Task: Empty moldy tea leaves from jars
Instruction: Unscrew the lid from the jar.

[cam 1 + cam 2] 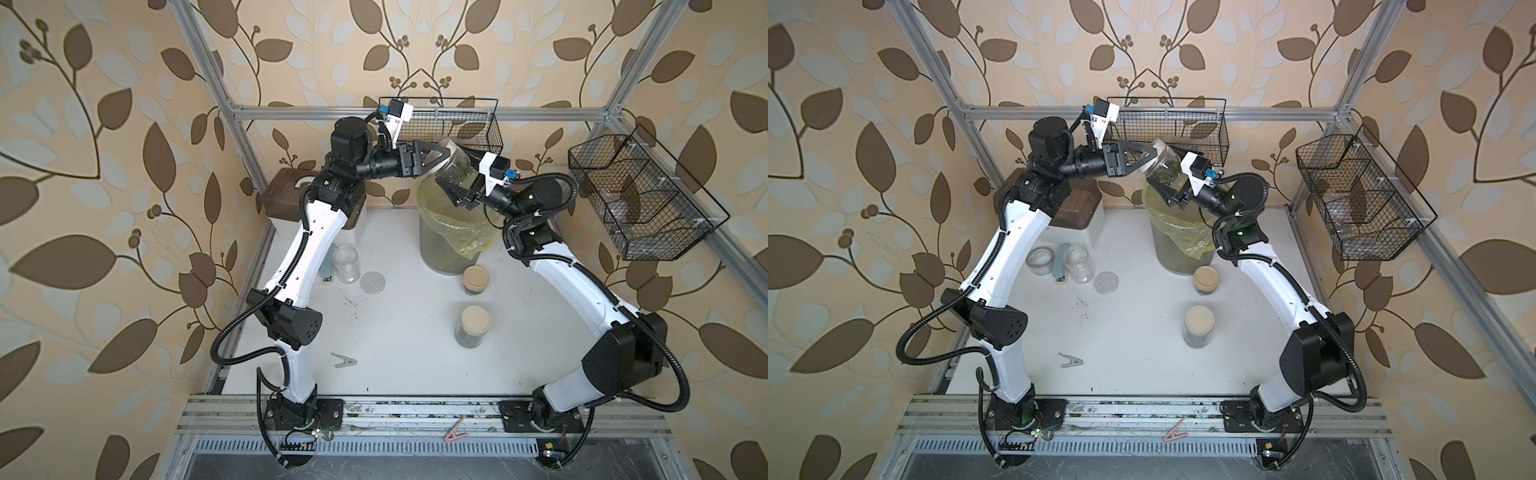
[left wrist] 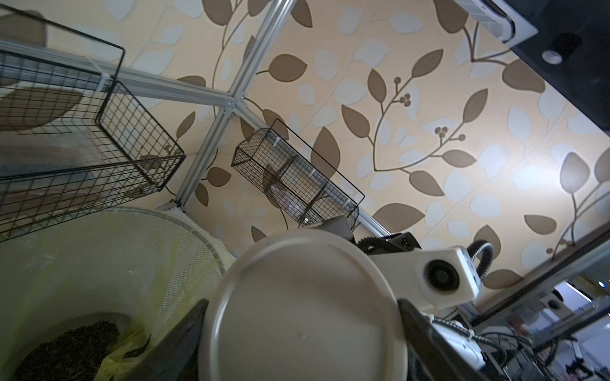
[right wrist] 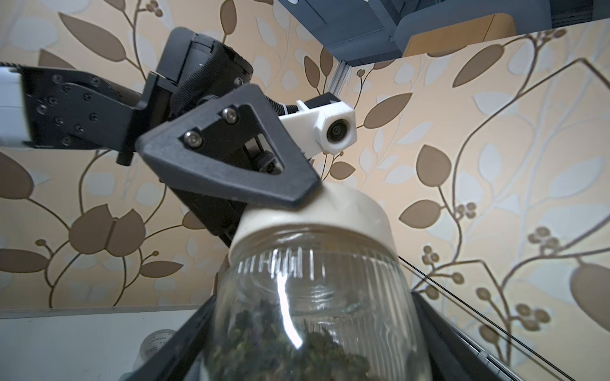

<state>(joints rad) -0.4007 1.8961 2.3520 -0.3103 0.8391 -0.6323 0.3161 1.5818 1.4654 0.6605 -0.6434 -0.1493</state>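
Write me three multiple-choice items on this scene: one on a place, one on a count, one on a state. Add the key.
1. Where is the jar of tea leaves that the right gripper holds?
A. In the air by the bin
B. Standing on the table
C. Down inside the bin

2. How many closed jars stand on the table?
A. One
B. Two
C. Four

3. The held jar's lid is:
A. on the jar, the left gripper shut on it
B. lying on the table
C. in the bin

Key: A, it hangs tilted beside the bin's rim; B, two beige-lidded jars stand near the bin; A, gripper fingers flank the seated lid.
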